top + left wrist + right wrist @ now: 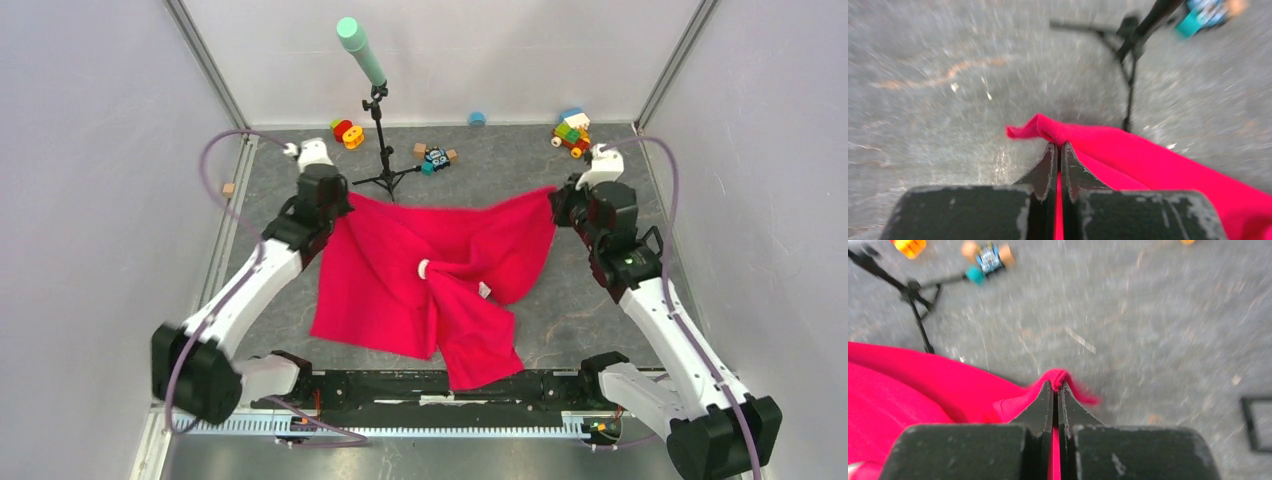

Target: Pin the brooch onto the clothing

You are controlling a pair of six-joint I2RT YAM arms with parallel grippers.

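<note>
We had our left tool and right tool both pinching bunched edges of the bright red-pink fabric at their tips.

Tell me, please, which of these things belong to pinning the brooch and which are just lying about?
Job: red cloth; small pale disc on it, likely the brooch; left gripper and right gripper, both clamped on its edge.
Lying about: tripod stand; toy blocks; blue disc.

No legible text, label, brand or number anywhere in view.
</note>
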